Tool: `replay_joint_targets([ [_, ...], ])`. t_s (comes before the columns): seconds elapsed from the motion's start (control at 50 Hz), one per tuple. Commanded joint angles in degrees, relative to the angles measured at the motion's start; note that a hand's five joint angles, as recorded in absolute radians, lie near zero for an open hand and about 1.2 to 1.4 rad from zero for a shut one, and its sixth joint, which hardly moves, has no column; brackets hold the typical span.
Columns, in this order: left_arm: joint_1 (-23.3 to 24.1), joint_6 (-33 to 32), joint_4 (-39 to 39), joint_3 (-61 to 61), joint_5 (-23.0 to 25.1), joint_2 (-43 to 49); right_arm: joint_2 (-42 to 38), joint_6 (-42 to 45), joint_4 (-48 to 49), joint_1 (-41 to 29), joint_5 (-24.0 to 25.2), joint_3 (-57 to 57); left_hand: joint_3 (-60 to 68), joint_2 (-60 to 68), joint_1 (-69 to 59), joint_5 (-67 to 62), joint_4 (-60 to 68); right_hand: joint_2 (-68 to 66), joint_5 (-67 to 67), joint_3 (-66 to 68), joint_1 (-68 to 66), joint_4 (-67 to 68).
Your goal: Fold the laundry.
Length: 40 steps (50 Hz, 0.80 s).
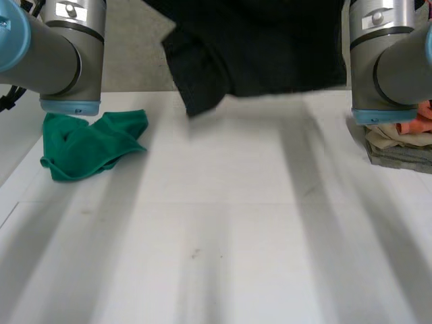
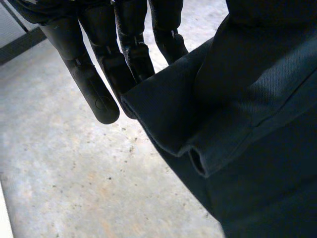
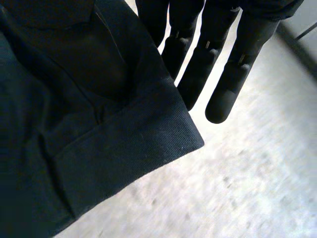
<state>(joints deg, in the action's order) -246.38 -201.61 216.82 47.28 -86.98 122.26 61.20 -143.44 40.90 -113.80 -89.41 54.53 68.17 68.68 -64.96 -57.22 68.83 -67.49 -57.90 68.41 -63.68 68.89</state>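
Black garment (image 1: 263, 54) hangs in the air above the table: dense twill, thick stitched hems. My left hand (image 2: 94, 94) and right hand (image 3: 225, 94) are holding it up. Crumpled green cloth (image 1: 88, 145) near far left corner.
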Motion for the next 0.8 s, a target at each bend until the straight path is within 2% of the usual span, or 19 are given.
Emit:
replay_joint_targets([
  [0.02,0.1,0.0,-7.3,7.3,-1.0,-0.7,-2.9,-3.1,-6.3,-0.2,1.2,0.6,11.8,11.3,-15.0,-12.8,11.2,-12.5,-12.1,11.6,-16.3,11.1],
  [0.18,0.6,-0.4,-9.2,19.3,-0.9,0.4,-12.0,-3.9,-17.5,-0.1,1.4,3.8,11.8,11.3,-15.0,-12.8,11.2,-12.5,-12.1,11.6,-16.3,11.1],
  [0.26,0.7,-0.9,-12.7,25.8,-0.8,3.2,-16.6,-3.1,-21.3,-0.2,1.9,6.5,11.8,11.3,-15.0,-12.8,11.2,-12.5,-12.1,11.6,-16.3,11.1],
  [0.36,1.5,-1.9,-21.2,32.3,-1.3,5.0,-17.4,-1.7,-26.3,-0.6,1.9,10.2,11.8,11.3,-15.0,-12.8,11.2,-12.5,-12.1,11.6,-16.3,11.1],
  [0.42,1.8,-2.2,-26.3,35.0,-1.4,3.3,-14.6,0.0,-31.0,-0.8,1.8,13.4,11.8,11.3,-15.0,-12.8,11.2,-12.5,-12.1,11.6,-16.3,11.1],
  [0.56,1.3,-2.5,-39.3,43.3,-1.1,-11.7,0.7,7.8,-47.6,-0.6,1.6,23.2,11.8,11.3,-15.0,-12.8,11.2,-12.5,-12.1,11.6,-16.3,11.1],
  [0.64,1.6,-3.0,-46.5,47.7,-0.8,-19.6,6.5,11.0,-57.7,-0.3,1.3,28.3,11.8,11.3,-15.0,-12.8,11.2,-12.5,-12.1,11.6,-16.3,11.1],
  [0.66,1.9,-4.0,-50.7,50.0,-0.7,-22.5,7.4,11.5,-59.8,-0.2,1.3,29.3,11.8,11.3,-15.0,-12.8,11.2,-12.5,-12.1,11.6,-16.3,11.1],
  [0.72,2.1,-7.0,-56.8,52.3,-0.6,-25.9,11.7,13.4,-66.7,-0.1,1.3,33.7,11.8,11.3,-15.0,-12.8,11.2,-12.5,-12.1,11.6,-16.3,11.1],
  [0.8,2.9,-15.4,-66.0,56.7,-0.2,-31.2,17.4,14.3,-72.0,0.2,2.2,39.8,11.8,11.3,-15.0,-12.8,11.2,-12.5,-12.1,11.6,-16.3,11.1],
])
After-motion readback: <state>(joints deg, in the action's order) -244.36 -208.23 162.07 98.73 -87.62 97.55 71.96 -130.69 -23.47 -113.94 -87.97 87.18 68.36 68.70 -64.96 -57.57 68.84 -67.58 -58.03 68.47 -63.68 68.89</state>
